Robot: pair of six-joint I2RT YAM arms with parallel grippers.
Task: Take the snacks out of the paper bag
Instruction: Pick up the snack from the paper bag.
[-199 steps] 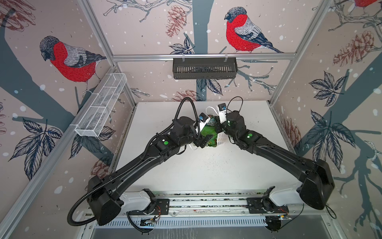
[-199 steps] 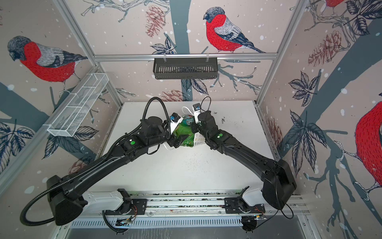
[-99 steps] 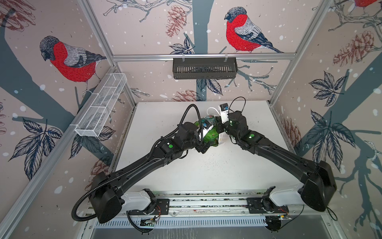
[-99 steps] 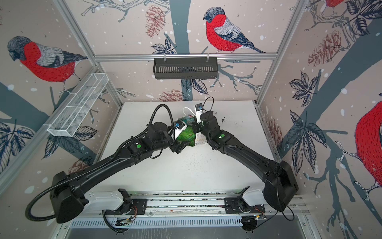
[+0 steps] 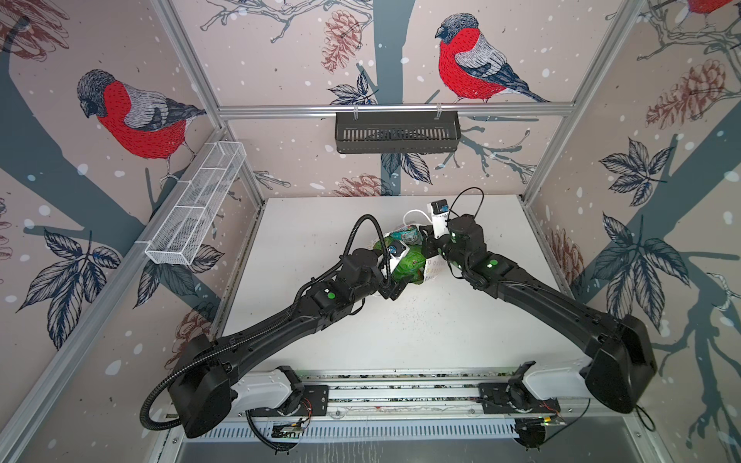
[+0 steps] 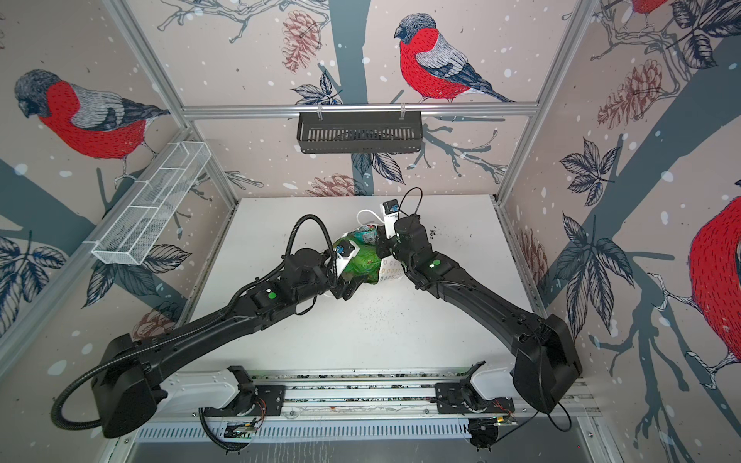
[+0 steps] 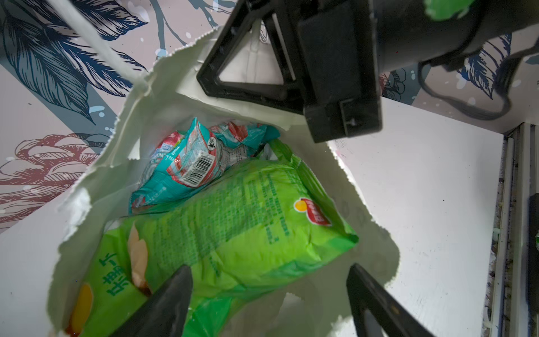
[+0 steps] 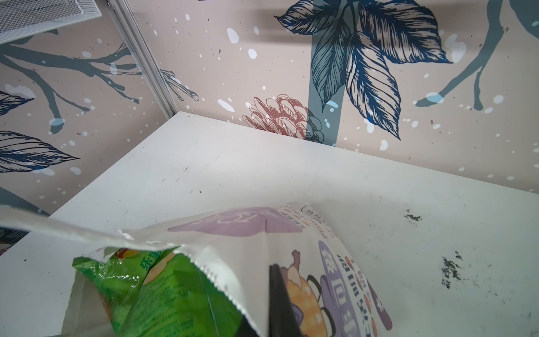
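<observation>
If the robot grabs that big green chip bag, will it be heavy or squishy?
Probably light and squishy: the green chip bag looks puffed up with air. Its shiny foil might slip in the open left gripper. Its creases suggest it bends easily rather than staying stiff.

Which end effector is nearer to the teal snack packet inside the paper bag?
Right. The right end effector grips the paper bag rim just beside the teal packet; the left end effector is open over the green packet, farther off.
</observation>
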